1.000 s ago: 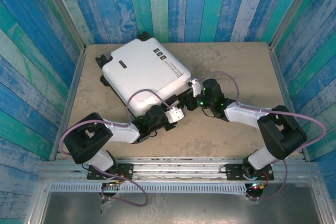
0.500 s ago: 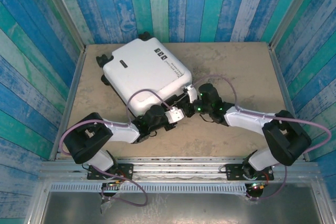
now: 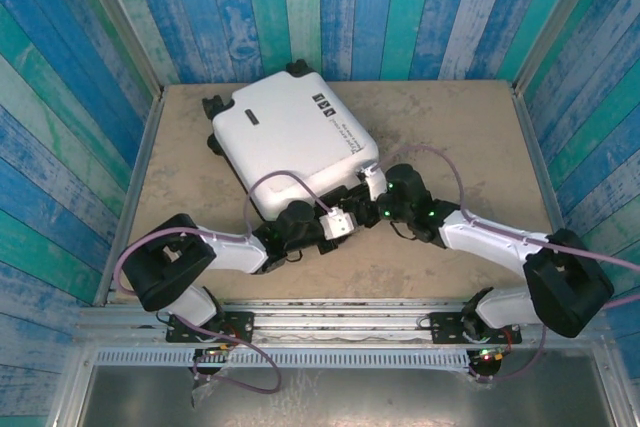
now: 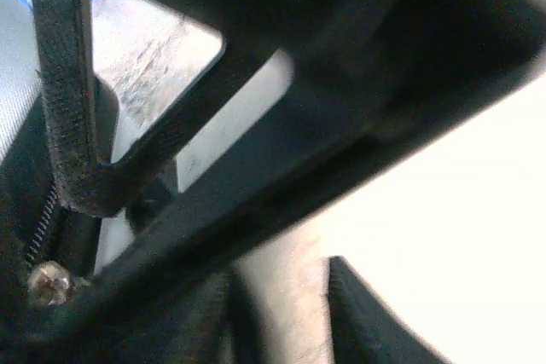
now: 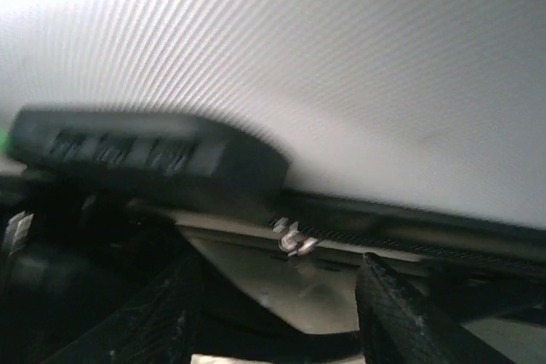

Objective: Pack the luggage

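One sandy table (image 3: 450, 127). Luggage (image 3: 290, 137) lies flat on far left part of table, turned at slant, lid shut. Shell white, with fine ribs seen up close. Left gripper (image 4: 277, 317) at near edge of luggage, fingers apart, nothing between. Right gripper (image 5: 277, 313) at near right edge, fingers apart too, gripping nothing. Black wheels (image 3: 213, 107) on far left side. Black handle (image 5: 145, 159) on edge. Black labels (image 3: 322, 105) on top. Tiny silver zip pull (image 5: 292, 240) just above right gripper's gap.
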